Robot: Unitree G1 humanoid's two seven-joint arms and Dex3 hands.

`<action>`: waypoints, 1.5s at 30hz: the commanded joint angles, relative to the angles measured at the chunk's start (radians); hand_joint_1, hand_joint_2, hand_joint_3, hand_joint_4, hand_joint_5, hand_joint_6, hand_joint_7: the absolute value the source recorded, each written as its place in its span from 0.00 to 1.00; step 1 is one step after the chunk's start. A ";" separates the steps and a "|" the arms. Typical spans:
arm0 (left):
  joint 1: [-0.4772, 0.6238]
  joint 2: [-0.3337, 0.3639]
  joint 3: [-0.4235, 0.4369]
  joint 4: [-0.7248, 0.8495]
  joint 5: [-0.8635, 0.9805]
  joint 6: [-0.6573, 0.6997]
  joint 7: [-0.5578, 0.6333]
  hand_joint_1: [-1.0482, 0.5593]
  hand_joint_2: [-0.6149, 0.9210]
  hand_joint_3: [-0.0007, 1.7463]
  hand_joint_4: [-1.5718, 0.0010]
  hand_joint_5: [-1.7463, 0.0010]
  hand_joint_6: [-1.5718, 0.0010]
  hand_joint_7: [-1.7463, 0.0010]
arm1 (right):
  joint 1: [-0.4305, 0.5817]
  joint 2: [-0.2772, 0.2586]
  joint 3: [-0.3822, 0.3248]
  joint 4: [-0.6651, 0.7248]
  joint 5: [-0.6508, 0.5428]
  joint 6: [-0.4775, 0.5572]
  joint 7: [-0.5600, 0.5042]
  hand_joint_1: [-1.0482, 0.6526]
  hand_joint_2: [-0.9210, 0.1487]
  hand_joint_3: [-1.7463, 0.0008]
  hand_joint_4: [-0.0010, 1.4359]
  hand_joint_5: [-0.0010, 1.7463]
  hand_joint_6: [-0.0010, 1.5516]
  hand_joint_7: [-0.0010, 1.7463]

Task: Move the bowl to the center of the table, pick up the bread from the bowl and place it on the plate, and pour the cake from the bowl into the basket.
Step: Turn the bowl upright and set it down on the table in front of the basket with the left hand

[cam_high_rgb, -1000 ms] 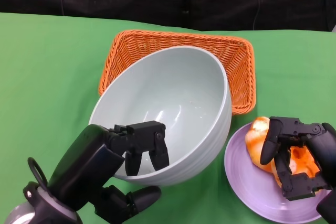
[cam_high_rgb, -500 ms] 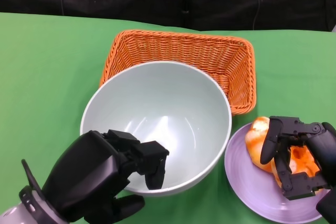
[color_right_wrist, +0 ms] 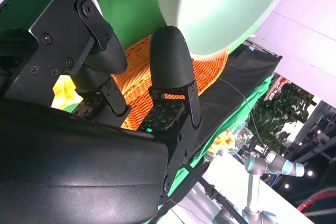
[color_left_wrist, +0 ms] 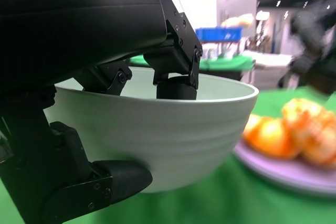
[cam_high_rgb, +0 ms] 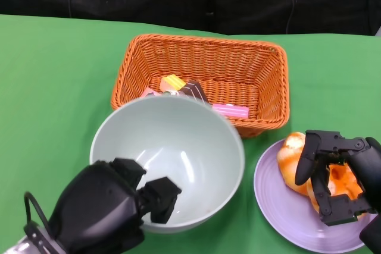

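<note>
The left hand (cam_high_rgb: pixel 119 206) gripped the near rim of the pale green ceramic bowl (cam_high_rgb: pixel 178 147), fingers inside, thumb under the outer wall. The bowl was being lowered upright towards the centre of the green desk (cam_high_rgb: pixel 53 81), empty. Behind it, the orange wicker basket (cam_high_rgb: pixel 268 69) held the cake pieces (cam_high_rgb: pixel 190 92). The right hand (cam_high_rgb: pixel 339 176) hovered over the glazed orange bread (cam_high_rgb: pixel 292 162) on the lavender plate (cam_high_rgb: pixel 280 203).
</note>
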 commanded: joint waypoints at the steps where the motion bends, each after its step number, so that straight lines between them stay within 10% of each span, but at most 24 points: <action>1: -0.030 0.031 -0.043 0.061 0.086 0.040 0.104 0.51 0.59 0.70 0.35 0.00 0.50 0.00 | 0.008 -0.007 -0.004 -0.010 0.011 0.002 -0.003 0.86 0.59 0.09 0.69 1.00 0.56 0.85; 17: -0.109 0.116 -0.224 0.261 0.169 0.189 0.248 0.47 0.68 0.58 0.36 0.00 0.51 0.03 | 0.002 -0.001 0.003 -0.011 0.007 0.001 -0.010 0.84 0.60 0.08 0.69 1.00 0.55 0.85; 20: -0.094 0.123 -0.245 0.215 0.112 0.231 0.067 0.43 0.92 0.29 0.45 0.01 0.46 0.34 | 0.003 -0.001 0.003 -0.017 0.009 0.003 -0.011 0.84 0.62 0.06 0.69 1.00 0.56 0.86; 28: -0.014 0.123 -0.230 0.035 -0.076 0.300 -0.182 0.44 1.00 0.10 0.61 0.64 0.52 0.91 | 0.014 -0.003 0.001 -0.034 0.015 0.013 -0.006 0.82 0.63 0.05 0.69 1.00 0.55 0.86; 45: 0.208 0.088 -0.091 -0.441 -0.247 0.507 -0.479 0.18 1.00 0.04 0.87 0.81 0.72 1.00 | 0.039 -0.008 0.000 -0.091 0.054 0.043 0.015 0.80 0.62 0.07 0.66 0.99 0.54 0.85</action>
